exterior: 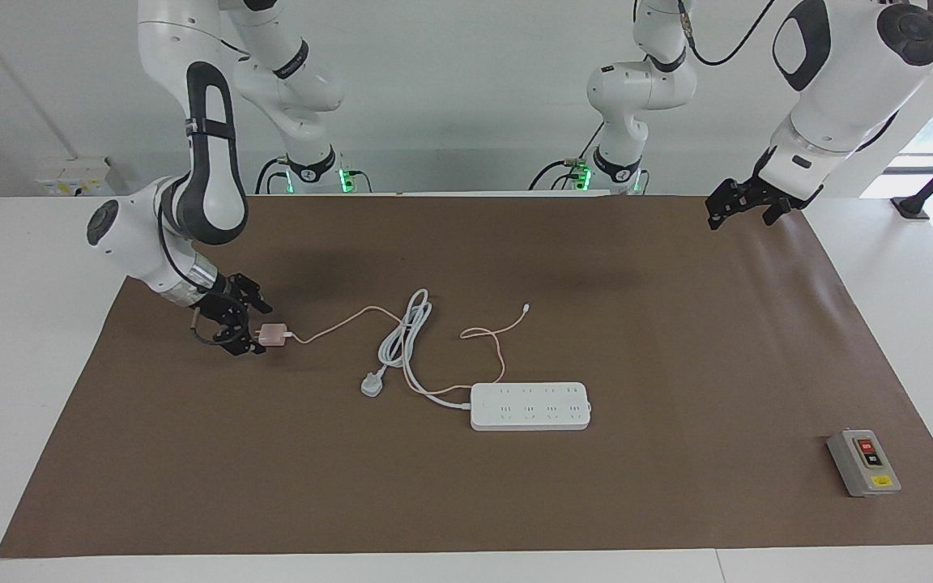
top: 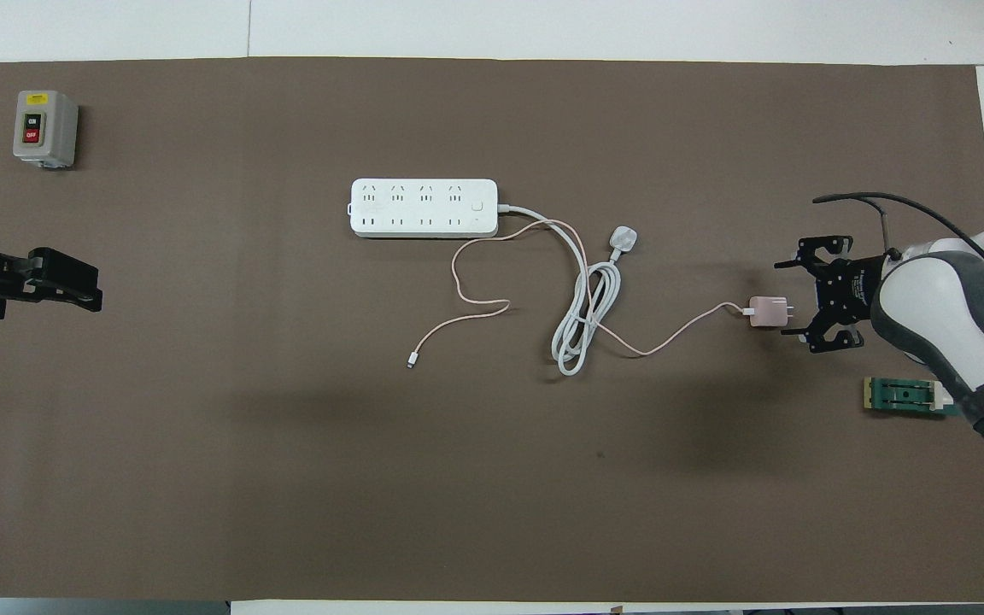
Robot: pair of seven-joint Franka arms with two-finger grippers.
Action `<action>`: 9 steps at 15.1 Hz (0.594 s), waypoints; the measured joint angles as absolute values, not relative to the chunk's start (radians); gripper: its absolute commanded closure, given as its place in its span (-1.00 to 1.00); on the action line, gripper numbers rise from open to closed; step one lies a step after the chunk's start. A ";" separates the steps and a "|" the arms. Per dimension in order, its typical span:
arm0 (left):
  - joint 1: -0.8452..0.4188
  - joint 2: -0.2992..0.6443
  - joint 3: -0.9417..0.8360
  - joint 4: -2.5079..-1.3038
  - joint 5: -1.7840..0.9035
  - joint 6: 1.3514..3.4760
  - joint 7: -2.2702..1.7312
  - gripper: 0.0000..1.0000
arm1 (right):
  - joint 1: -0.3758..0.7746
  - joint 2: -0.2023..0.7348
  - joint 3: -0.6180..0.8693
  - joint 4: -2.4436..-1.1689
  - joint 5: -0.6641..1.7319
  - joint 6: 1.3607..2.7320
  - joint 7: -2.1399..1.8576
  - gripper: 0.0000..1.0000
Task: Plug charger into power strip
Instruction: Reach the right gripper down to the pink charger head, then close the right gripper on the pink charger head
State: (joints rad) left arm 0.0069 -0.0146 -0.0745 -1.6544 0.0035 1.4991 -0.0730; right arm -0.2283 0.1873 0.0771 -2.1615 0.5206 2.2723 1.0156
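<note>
Taken from the left arm's end of the bench to the right arm's end:

A grey switch box point(top: 45, 128) with a black and a red button stands in the corner of the brown mat point(top: 287, 478) at the left arm's end, on the edge farthest from the robots. The left gripper point(top: 65, 286) waits in the air over that same end of the mat, its fingers spread and nothing between them.

The power strip point(top: 424, 207) lies flat around the middle of the bench, sockets up, its long side parallel to the mat's long edges. Its thick white cord point(top: 582, 329) leaves the end toward the right arm, lies in a loose coil nearer to the robots, and ends in a white three-pin plug point(top: 623, 240) on the mat beside the strip.

A thin pink cable point(top: 475, 307) crosses this cord; its small connector point(top: 411, 362) lies free, nearer to the robots than the strip. The cable's other end runs to the charger point(top: 768, 312), a pale pink cube on the mat well apart from the strip, toward the right arm's end, prongs pointing at that end.

The right gripper point(top: 787, 299) is low over the mat at those prongs, jaws wide apart and straddling them; contact cannot be told.

A small green part point(top: 906, 395) lies near the mat's end edge, partly under the right arm.
</note>
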 measured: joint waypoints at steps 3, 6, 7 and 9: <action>0.007 -0.015 -0.074 -1.654 0.004 1.499 -0.073 -1.00 | -0.229 0.189 0.077 -2.178 0.532 2.309 1.016 -1.00; 0.007 -0.015 -0.074 -1.654 0.004 1.499 -0.073 -1.00 | -0.229 0.210 0.077 -2.185 0.532 2.318 1.013 -1.00; 0.007 -0.015 -0.074 -1.654 0.004 1.499 -0.073 -1.00 | -0.229 0.219 0.077 -2.185 0.532 2.318 1.011 -1.00; 0.007 -0.015 -0.074 -1.654 0.004 1.499 -0.073 -1.00 | -0.228 0.229 0.080 -2.184 0.532 2.304 1.007 -1.00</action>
State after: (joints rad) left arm 0.0069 -0.0146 -0.0745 -1.6544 0.0035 1.4991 -0.0730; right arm -0.2283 0.2294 0.0800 -2.1838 0.5319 2.3039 1.0066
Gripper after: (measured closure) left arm 0.000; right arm 0.000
